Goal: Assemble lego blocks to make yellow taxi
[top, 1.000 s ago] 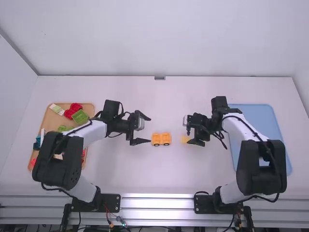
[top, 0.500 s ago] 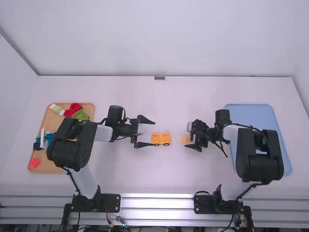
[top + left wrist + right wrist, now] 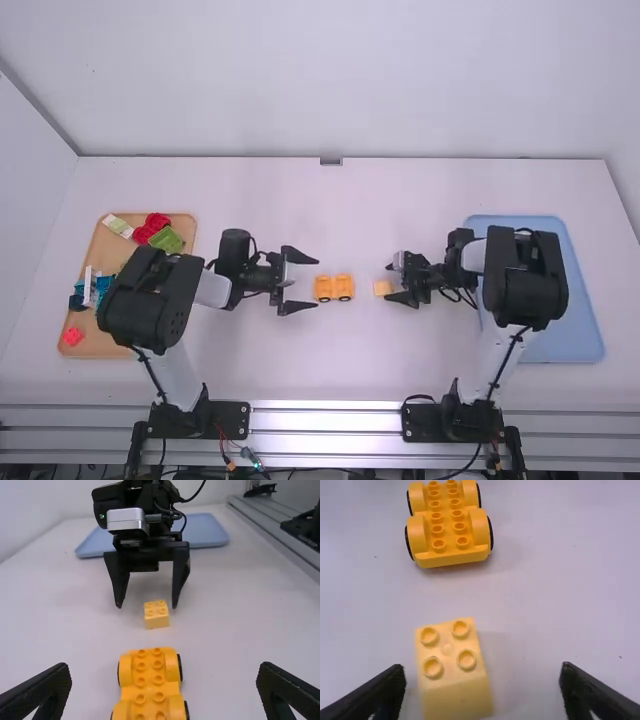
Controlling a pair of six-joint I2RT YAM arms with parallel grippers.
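An orange-yellow wheeled base (image 3: 334, 288) with studs on top stands mid-table; it also shows as the wheeled base (image 3: 150, 682) in the left wrist view and the wheeled base (image 3: 447, 525) in the right. My left gripper (image 3: 312, 283) is open just left of it, its fingers (image 3: 37, 692) wide apart with nothing between. A pale yellow four-stud block (image 3: 383, 288), the block (image 3: 451, 667) in the right wrist view, sits on the table right of the base. My right gripper (image 3: 391, 283) is open at that block; its fingers (image 3: 375, 692) stand apart on either side, not touching it.
A wooden tray (image 3: 100, 345) at the left holds red, green, blue and white pieces, partly under the left arm. The blue tray (image 3: 575, 345) lies at the right, partly beneath the right arm.
The right arm has folded inward, its gripper staying near the yellow block. My left gripper has lowered and come slightly toward the wheeled base, then drawn back a little. Base and block have not moved.
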